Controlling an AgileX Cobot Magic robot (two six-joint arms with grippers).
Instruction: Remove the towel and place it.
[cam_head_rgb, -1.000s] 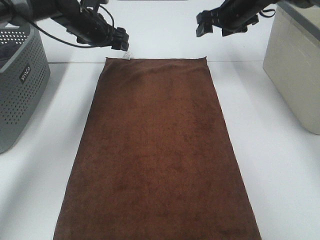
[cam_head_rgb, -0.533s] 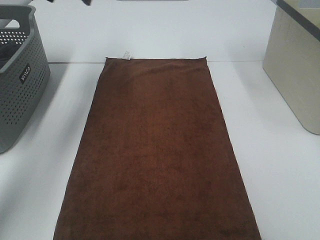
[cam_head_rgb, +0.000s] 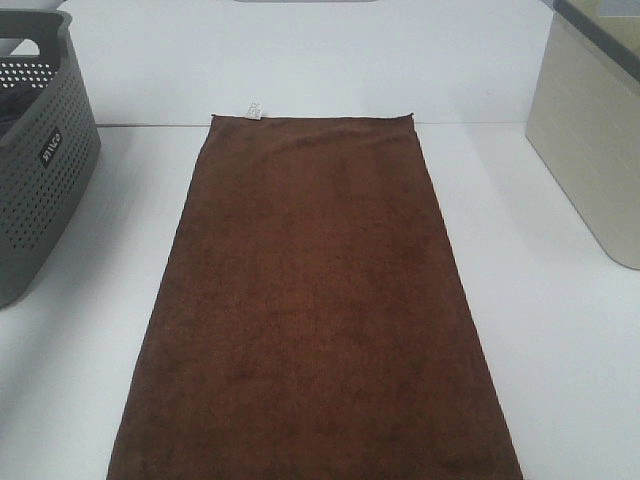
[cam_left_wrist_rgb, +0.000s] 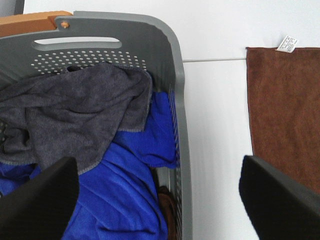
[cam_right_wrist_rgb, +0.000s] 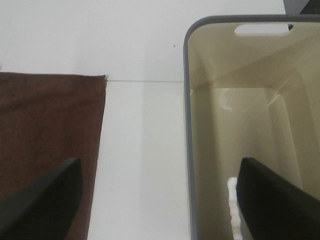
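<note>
Basket: grey perforated plastic basket (cam_left_wrist_rgb: 177, 130) holding crumpled grey cloth (cam_left_wrist_rgb: 75, 115) over blue cloth (cam_left_wrist_rgb: 130, 175).
Towel: dark brown terry towel (cam_left_wrist_rgb: 285, 110) flat beside basket, white label (cam_left_wrist_rgb: 287, 44) at corner.
Left gripper (cam_left_wrist_rgb: 159, 197): fingers wide apart, empty.

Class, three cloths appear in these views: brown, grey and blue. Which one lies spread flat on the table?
The brown towel, spread flat on the white table. The grey cloth and blue cloth are bunched inside the grey basket.
</note>
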